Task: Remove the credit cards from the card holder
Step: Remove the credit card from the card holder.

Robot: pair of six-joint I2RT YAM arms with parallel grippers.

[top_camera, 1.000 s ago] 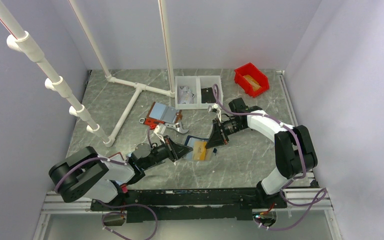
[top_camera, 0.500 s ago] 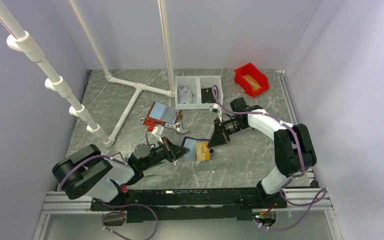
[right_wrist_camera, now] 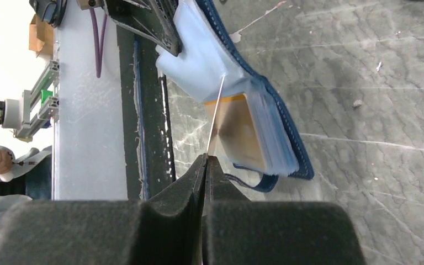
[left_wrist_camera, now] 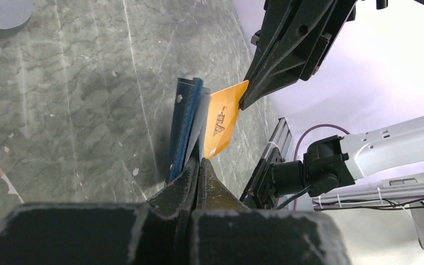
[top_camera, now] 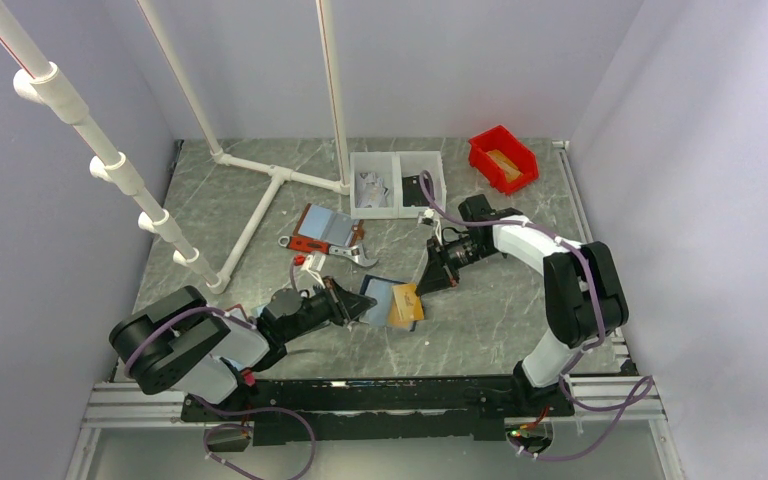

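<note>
The navy card holder (top_camera: 378,293) is held open in the air above the marble table (top_camera: 480,320), light blue pockets showing. My left gripper (top_camera: 356,304) is shut on its left half; in the left wrist view the fingertips (left_wrist_camera: 200,163) pinch the holder (left_wrist_camera: 185,124). A tan/orange credit card (top_camera: 403,305) sticks out of the right pocket. My right gripper (top_camera: 430,284) is shut on the card's far corner. In the right wrist view the gripper (right_wrist_camera: 206,159) clamps the card (right_wrist_camera: 234,132), seen almost edge-on beside the holder (right_wrist_camera: 279,118).
A red-edged holder (top_camera: 325,228) and a metal tool (top_camera: 357,256) lie just behind the left gripper. A white two-compartment bin (top_camera: 397,183) and a red bin (top_camera: 503,158) stand at the back. A white pipe frame (top_camera: 260,205) occupies the back left.
The left gripper has drawn the holder a little to the left while the right gripper kept its hold on the card, so more of the card shows outside the pocket.
</note>
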